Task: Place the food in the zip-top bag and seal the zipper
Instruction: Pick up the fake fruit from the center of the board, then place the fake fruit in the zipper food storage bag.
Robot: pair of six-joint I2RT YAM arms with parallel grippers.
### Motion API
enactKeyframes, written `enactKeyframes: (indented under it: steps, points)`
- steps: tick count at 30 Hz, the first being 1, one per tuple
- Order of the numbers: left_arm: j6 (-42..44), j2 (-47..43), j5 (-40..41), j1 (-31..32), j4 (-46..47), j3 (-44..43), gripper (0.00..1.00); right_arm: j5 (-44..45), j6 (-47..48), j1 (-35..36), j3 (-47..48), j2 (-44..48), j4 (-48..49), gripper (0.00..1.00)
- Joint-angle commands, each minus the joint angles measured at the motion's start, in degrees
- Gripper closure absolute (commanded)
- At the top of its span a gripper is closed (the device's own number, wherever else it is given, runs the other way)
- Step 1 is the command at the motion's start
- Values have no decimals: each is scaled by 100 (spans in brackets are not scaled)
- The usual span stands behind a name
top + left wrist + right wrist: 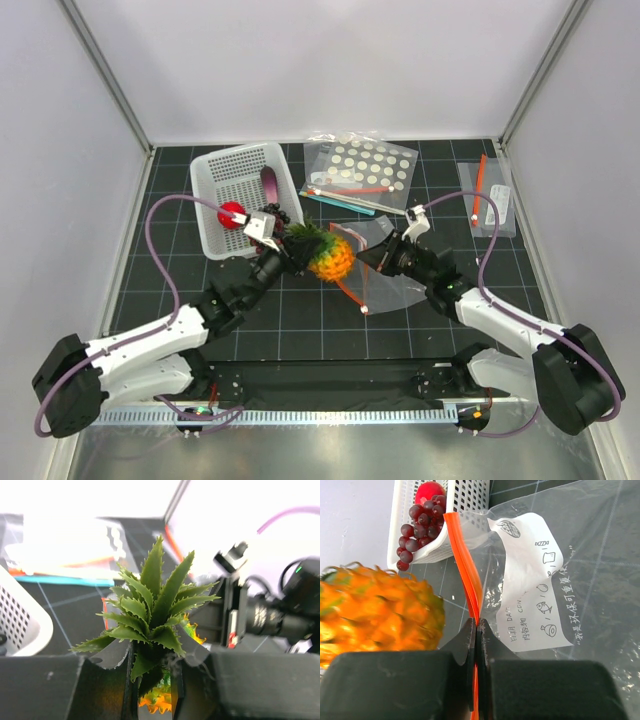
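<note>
The right gripper [476, 630] is pinched tight on the zipper [465, 565] of the zip-top bag [392, 290], which lies mid-table. The strip runs away from the fingers, which hide its near stretch. Just left of it, the pineapple [332, 258] is held in the air above the table, body toward the bag and leaves toward the left gripper [152, 680], whose narrow jaws clamp the leaf crown. Whether the fruit has entered the bag's mouth is unclear. Farther off, the grapes [417, 530] spill over the rim of the white basket [225, 185], beside the apple [232, 214].
</note>
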State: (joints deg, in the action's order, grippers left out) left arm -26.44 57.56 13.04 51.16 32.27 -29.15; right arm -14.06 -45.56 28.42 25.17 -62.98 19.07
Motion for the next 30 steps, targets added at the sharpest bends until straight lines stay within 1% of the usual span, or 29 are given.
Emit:
enactKeyframes:
  steps: [1, 5, 8, 9, 10, 11, 12, 14, 17, 20, 25, 30]
  points:
    - [-54, -123, 287, 8, 736, 233, 100, 27, 30, 5, 155, 67, 193, 99]
    - [-98, 36, 120, 8, 850, 199, 100, -35, -23, 5, 155, 5, 272, 99]
    - [-221, 36, 59, 8, 1210, 339, 100, -158, -111, 5, 137, -4, 387, 99]
    - [-274, 19, 85, 8, 1298, 374, 100, -219, -146, 5, 129, 5, 422, 99]
    - [-370, -8, 355, 8, 1325, 401, 100, -254, -172, 5, 129, -4, 448, 99]
    - [-615, -17, 470, 8, 1439, 497, 100, -289, -199, 5, 129, -12, 466, 99]
    - [-661, -34, 550, 8, 1596, 559, 100, -342, -225, 5, 129, -21, 492, 99]
    - [-679, -52, 446, 8, 2166, 734, 100, -404, -287, 5, 120, -21, 545, 99]
    - [-670, -157, 60, 8, 2476, 753, 100, -430, -322, 5, 129, -30, 571, 99]
    - [-670, -123, -160, 8, 2678, 744, 100, -483, -374, 5, 129, -56, 615, 99]
    - [-617, 413, -407, 8, 3530, 849, 100, -676, -480, -65, 120, 101, 659, 99]
    - [-599, 888, -372, 17, 3689, 858, 100, -755, -603, -153, 41, 479, 659, 99]
